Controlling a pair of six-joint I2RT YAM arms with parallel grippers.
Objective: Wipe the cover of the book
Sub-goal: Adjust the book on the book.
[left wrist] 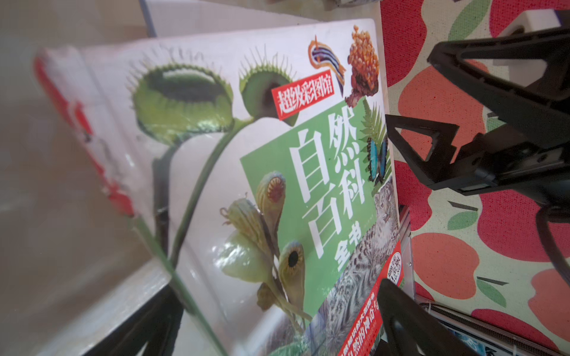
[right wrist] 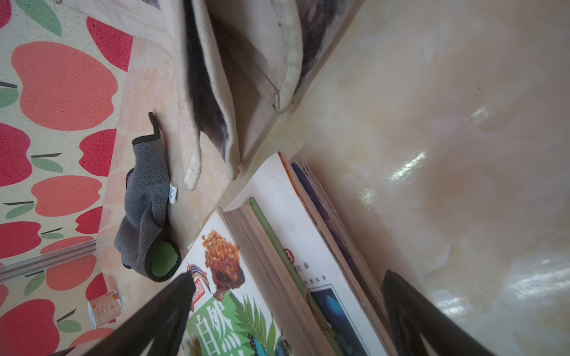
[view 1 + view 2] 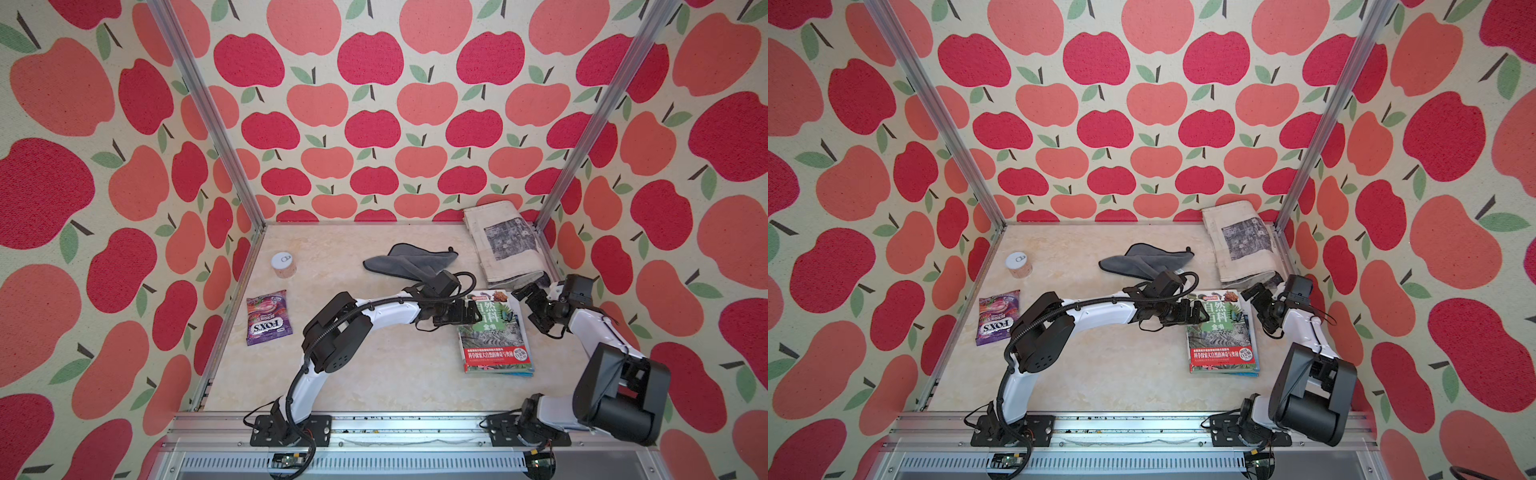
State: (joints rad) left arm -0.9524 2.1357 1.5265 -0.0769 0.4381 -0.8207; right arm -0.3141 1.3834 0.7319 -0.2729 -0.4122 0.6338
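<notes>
Both are gaping wide and holding nothing: the left gripper point(image 3: 478, 311) is hanging over the left edge of the book point(image 3: 494, 340), the right gripper point(image 3: 528, 309) at its far right corner; the cloth point(image 3: 409, 259) is lying farther back

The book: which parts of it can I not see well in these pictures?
- Top views: the left tool covers one far corner of the book.
- Right wrist view: the lower books show only strips, under the top book.
- Left wrist view: its nearest edge is blurred, too close.
</notes>
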